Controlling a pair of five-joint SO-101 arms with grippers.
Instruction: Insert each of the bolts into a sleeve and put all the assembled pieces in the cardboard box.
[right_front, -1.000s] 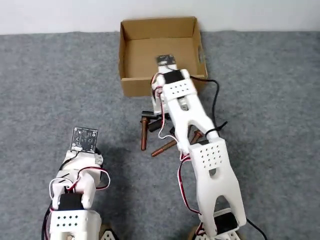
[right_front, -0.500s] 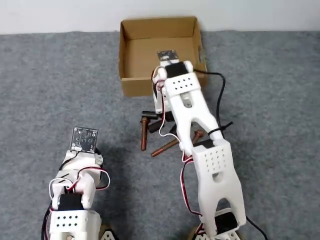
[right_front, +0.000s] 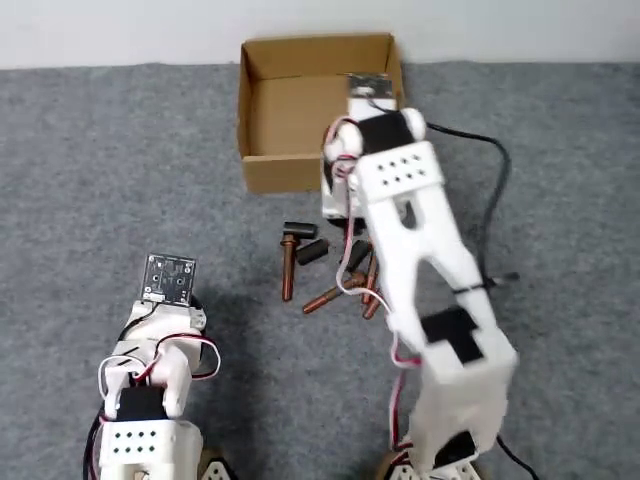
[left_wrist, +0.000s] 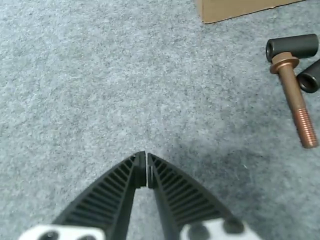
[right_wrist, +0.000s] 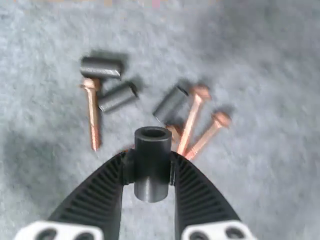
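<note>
Right gripper: clamped on one black sleeve, gripped across its side, above the carpet. Left gripper: fingers pressed together, nothing between them, low over the carpet. Loose on the carpet, near the front of the box: three sleeves, lying flat; copper bolts, one beside two sleeves, the others clustered by the third.

My left arm and right arm are white shells with perforated panels, black servos, and looping red, white and black cables. My left end effector and right end effector are black, with ribbed fingers.
</note>
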